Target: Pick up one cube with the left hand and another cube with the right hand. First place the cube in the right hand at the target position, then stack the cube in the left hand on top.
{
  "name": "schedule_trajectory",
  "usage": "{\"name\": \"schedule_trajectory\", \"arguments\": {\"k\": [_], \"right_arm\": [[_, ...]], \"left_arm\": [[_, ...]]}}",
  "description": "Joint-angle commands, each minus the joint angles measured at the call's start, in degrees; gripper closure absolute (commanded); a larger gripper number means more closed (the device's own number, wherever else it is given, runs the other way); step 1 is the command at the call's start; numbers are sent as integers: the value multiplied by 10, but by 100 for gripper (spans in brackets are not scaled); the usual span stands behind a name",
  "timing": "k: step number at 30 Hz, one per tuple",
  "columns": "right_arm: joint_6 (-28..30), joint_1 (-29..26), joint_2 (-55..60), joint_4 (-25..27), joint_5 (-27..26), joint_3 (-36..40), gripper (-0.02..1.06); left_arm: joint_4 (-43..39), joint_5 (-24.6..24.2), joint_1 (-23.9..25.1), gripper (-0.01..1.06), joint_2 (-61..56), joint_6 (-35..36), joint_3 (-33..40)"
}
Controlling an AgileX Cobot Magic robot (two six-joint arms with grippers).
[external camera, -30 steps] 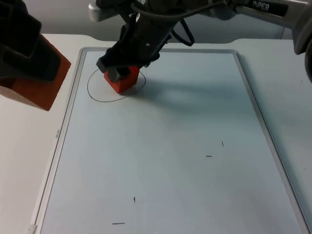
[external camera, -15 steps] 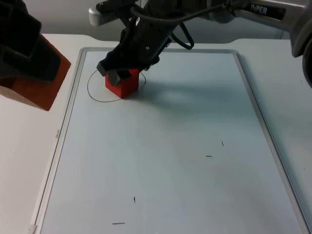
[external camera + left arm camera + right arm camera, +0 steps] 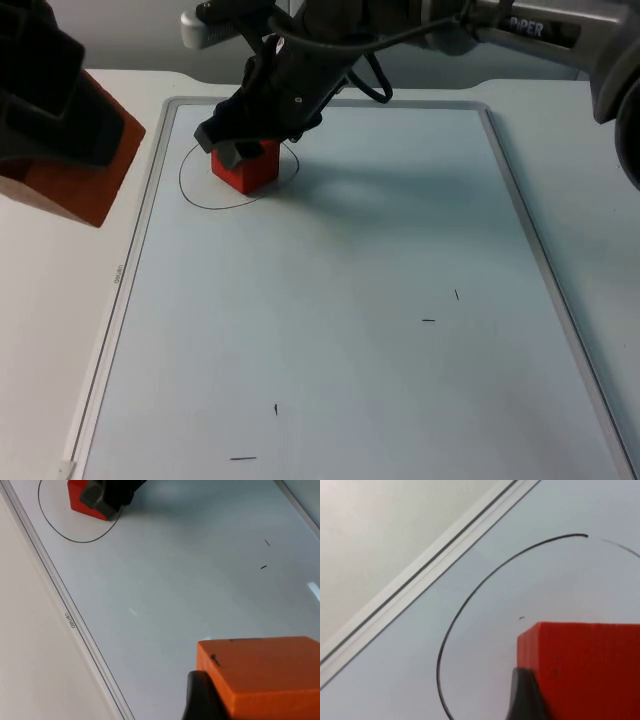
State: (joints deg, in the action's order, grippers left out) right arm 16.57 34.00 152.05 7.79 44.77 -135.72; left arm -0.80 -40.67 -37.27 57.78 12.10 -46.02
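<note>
1. An orange cube (image 3: 75, 165) is held clamped in the left gripper (image 3: 55, 120), raised beside the whiteboard (image 3: 350, 330).
2. A red cube (image 3: 245, 168) is gripped by the right gripper (image 3: 240, 150), fingers closed on it, inside the drawn circle (image 3: 195, 195) beneath.
</note>
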Motion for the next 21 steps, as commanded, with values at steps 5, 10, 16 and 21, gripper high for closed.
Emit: {"name": "schedule_trajectory", "arguments": {"k": [5,10,16,21], "right_arm": [[-1,5,-1,1,-14,-4,74],[-1,5,-1,0,-14,-4,48],[-1,5,-1,1,-30,-4,12],[-1,5,-21,30,-42,-4,8]], "left_arm": [[5,4,-4,105,-5,4,1],[5,4,-4,105,-5,4,1],[5,4,-4,105,-5,4,1],[2,4,-4,105,-5,4,1]]}}
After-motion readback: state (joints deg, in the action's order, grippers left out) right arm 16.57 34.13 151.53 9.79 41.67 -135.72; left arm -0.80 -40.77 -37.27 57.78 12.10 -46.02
